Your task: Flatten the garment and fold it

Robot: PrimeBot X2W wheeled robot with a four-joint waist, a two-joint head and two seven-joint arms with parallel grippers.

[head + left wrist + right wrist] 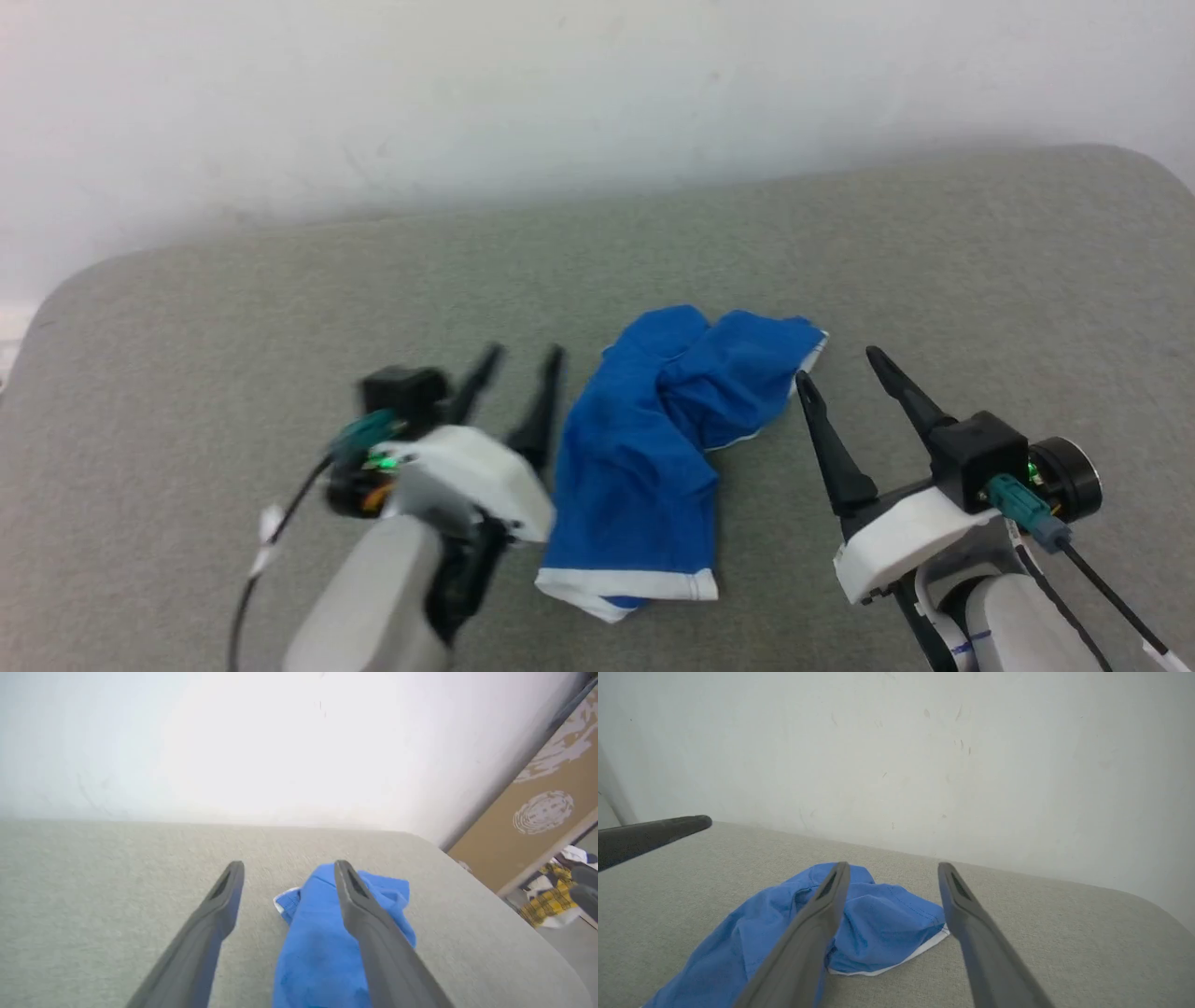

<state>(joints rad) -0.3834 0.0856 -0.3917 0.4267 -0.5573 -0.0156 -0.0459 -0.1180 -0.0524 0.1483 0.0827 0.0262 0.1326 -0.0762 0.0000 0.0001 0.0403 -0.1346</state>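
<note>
Two claws flank the work and neither holds anything. The left claw (pixel 526 353) stands with its fingers well apart just off the garment's 9 o'clock edge. It is blurred in the head view, but its own wrist view shows clear air between the fingers. The right claw (pixel 837 364) is spread equally wide at the cloth's 3 o'clock side, tips near the trimmed corner but apart from it.

Position: the garment (pixel 635 448) lies near the middle of the grey tabletop (pixel 280 308), between the two claws (12 o'clock = toward the wall (pixel 597 93)).

Orientation: the long axis runs from 6 o'clock up to roughly 1 o'clock. The 6 o'clock end is flat and closed off by a broad white band (pixel 625 584). The far end is bunched, with one lobe flopped over toward 2 o'clock and showing a thin white trim (pixel 820 350). I cannot tell whether the near band is the waistband or a leg hem; the folds hide too much.

Step in hand (judgement): flattening, barely begun.
- Right claw: take the flopped lobe at its trimmed corner, top layer only, and draw it out toward 2–3 o'clock.
- Left claw: catch the opposite edge near 10 o'clock and hold or pull toward 9 o'clock, so the cloth spreads rather than slides.
- Keep both pulls low and even; lifting would likely drag the flat near end into new creases.
- Fold only once the outline is plain.
</note>
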